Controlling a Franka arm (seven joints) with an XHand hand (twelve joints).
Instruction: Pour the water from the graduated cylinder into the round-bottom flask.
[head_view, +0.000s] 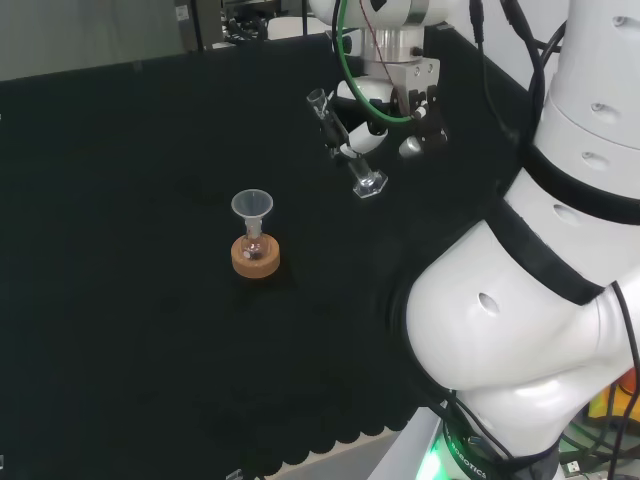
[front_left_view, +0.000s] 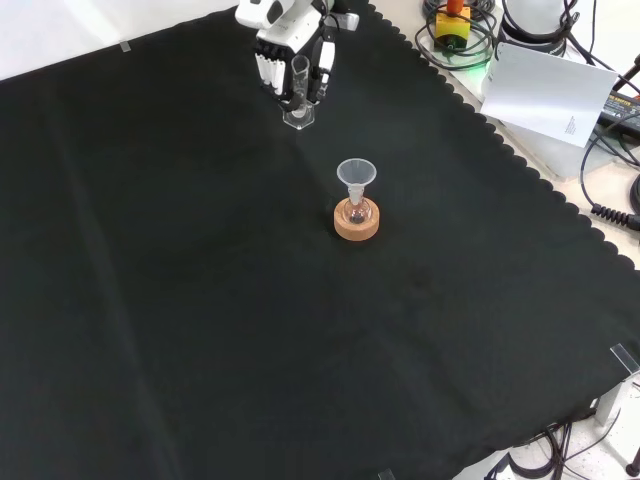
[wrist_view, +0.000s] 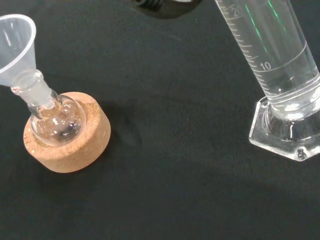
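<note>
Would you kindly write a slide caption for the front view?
The hand holds the cylinder at the cloth's far edge, apart from the funnel-topped flask on its cork ring.

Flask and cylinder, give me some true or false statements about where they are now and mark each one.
1. A funnel sits in the flask. True.
2. The flask rests on a red ribbed ring. False: its stand is cork.
3. The hand is shut on the cylinder. True.
4. The cylinder is over the funnel. False: it is off to the side, apart from it.
5. The cylinder is empty. False: the wrist view shows water low in it.
</note>
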